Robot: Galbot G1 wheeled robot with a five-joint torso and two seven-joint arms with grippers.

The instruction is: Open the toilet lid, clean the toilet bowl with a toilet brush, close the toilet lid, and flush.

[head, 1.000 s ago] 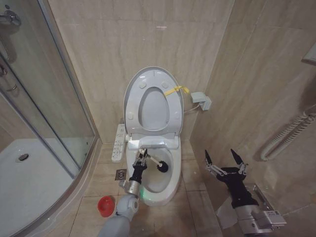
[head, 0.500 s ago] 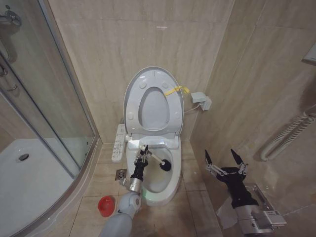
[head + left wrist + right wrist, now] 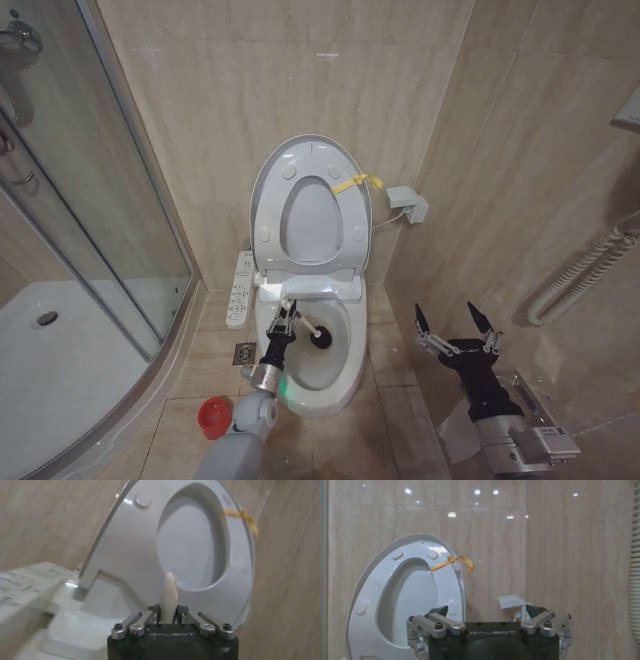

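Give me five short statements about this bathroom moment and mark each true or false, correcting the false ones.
1. The toilet lid stands raised against the wall. True.
2. The left gripper holds the toilet brush over the toilet bowl. True.
3. The right gripper is shut on the brush handle. False: it is open and holds nothing, off to the right of the bowl.
4. The brush's dark head is in the red holder cup. False: the head is inside the bowl; the cup sits on the floor to the bowl's left.
5. A yellow ribbon is tied at the lid's edge. True.
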